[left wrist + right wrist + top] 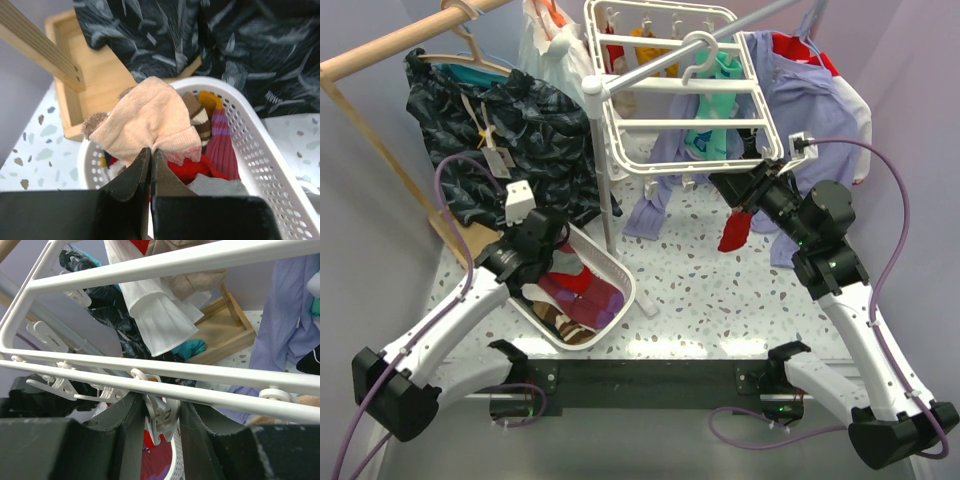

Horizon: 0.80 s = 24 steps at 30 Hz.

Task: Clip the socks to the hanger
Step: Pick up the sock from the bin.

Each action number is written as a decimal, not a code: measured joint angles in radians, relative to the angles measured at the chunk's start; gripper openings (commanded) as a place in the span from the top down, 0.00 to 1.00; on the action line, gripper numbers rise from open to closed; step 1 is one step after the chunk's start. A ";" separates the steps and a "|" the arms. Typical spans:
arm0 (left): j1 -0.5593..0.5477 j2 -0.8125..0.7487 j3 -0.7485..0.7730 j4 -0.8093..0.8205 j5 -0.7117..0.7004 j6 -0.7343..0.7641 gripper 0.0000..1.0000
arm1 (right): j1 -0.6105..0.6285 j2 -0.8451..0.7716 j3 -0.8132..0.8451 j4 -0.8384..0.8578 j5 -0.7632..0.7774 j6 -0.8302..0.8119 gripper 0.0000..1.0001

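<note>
The left fingers [131, 179] are clenching the tan cuff of a red sock [145, 120] lying in the white basket [260, 150]. The right fingers [125, 432] are squeezing a clip [161, 415] on the hanger [200, 374], a second red sock [735, 230] dangling just below. The thin pinch is risking a slip during lifting, or dragging neighbouring laundry out.

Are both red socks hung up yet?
Not yet. One red sock dangles under the hanger, where the right pincer squeezes a white clip. The left pincer is shut on the other sock by its tan cuff in the basket. That one still needs lifting and clipping.
</note>
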 measured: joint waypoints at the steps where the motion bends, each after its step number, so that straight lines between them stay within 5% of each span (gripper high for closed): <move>1: 0.000 -0.022 0.005 -0.002 -0.007 0.026 0.99 | 0.000 0.000 0.000 0.000 0.000 -0.001 0.92; 11: 0.000 -0.180 0.134 0.042 -0.014 0.301 0.99 | 0.000 0.000 0.008 -0.011 0.000 -0.002 0.92; 24: 0.000 -0.404 0.053 0.143 0.386 0.495 1.00 | 0.000 0.000 0.019 -0.026 0.000 -0.003 0.92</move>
